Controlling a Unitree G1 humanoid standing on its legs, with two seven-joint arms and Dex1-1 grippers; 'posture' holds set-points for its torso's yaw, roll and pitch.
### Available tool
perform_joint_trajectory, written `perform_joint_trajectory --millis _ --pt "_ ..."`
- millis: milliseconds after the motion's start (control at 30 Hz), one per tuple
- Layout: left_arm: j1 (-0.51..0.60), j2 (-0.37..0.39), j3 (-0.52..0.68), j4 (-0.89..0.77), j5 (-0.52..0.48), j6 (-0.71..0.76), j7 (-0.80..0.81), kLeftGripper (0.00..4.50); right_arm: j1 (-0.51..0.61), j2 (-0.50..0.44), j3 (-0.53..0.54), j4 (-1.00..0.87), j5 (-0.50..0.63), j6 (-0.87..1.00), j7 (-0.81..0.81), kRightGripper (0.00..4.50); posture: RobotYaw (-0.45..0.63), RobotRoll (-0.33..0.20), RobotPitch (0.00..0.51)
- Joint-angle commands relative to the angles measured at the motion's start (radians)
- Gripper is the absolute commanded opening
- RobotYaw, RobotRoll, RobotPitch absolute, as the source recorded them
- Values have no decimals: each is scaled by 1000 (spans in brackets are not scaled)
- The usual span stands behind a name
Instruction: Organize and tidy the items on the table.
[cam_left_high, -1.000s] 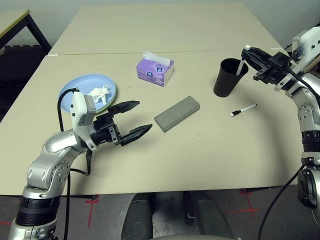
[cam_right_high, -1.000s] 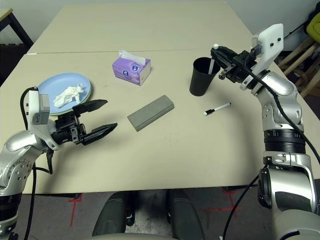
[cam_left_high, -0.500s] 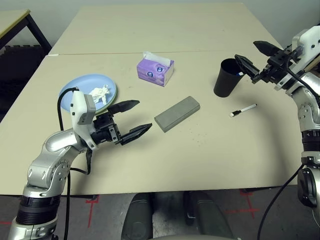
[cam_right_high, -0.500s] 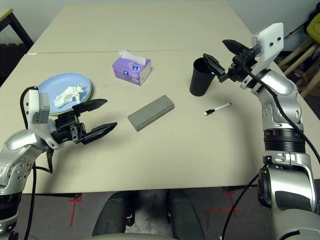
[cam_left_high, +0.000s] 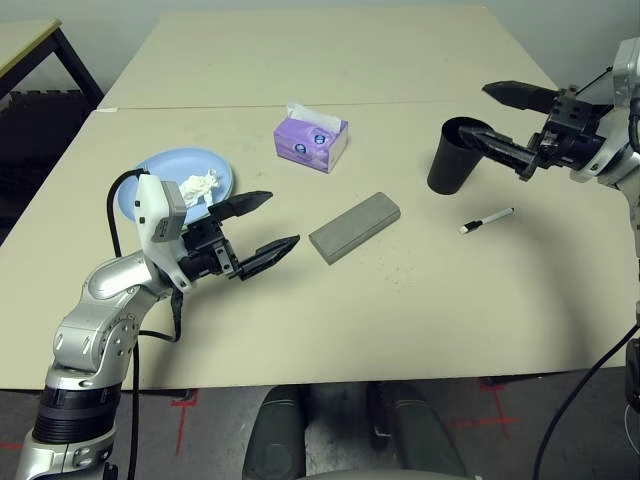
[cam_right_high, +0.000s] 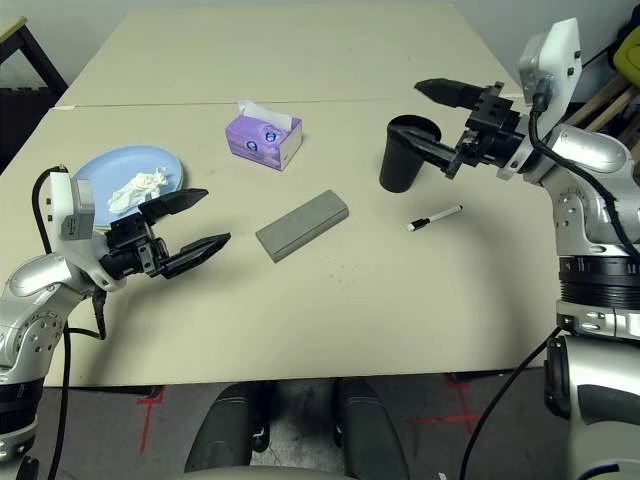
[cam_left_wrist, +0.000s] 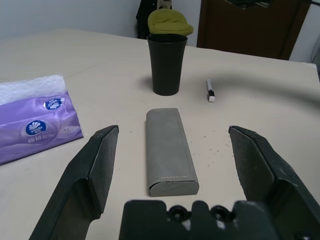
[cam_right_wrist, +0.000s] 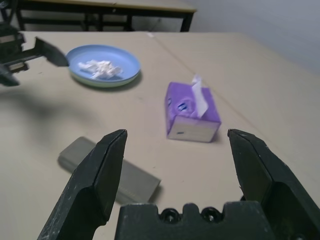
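My left gripper (cam_left_high: 283, 219) hovers open over the table (cam_left_high: 400, 300), its fingers pointing at the grey glasses case (cam_left_high: 354, 226), which lies a short way ahead of it. Just behind that gripper is a blue plate (cam_left_high: 165, 175) holding a crumpled white tissue (cam_left_high: 197, 185). The purple tissue box (cam_left_high: 311, 139) stands behind the case. At the right, my right gripper (cam_left_high: 474, 110) is open, one finger above the rim of the black cup (cam_left_high: 455, 155), nothing between the fingers. A white marker (cam_left_high: 486, 220) lies on the table in front of the cup.
A seam line (cam_left_high: 200, 106) crosses the table behind the tissue box. A smaller tan table with black legs (cam_left_high: 25, 45) stands at the far left. Wooden furniture (cam_right_high: 600, 110) stands beyond the table's right edge.
My right gripper opened over the black cup, the white marker it held is gone from its fingers, and the gripper drew back to the right. My left gripper edged slightly back and up.
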Motion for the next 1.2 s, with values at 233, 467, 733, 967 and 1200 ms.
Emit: perform_joint_trajectory --millis 233,467,733,967,1200 --pt "-13 -4 13 16 8 -8 22 4500 -27 -171 250 100 -216 60 163 4429 118 0 130" --pt "-13 -9 17 11 3 -1 29 4500 -165 -159 416 359 -460 -127 225 4429 118 0 130" --pt "4 -12 16 -9 4 0 36 4500 -322 -72 518 638 -626 -383 308 4429 143 0 134" --pt "31 -8 24 -32 1 2 45 4500 -417 -7 565 845 -738 -614 325 4429 167 0 136" --pt "41 -4 27 -45 -2 5 52 4500 -500 44 616 988 -848 -815 315 4429 176 0 134"
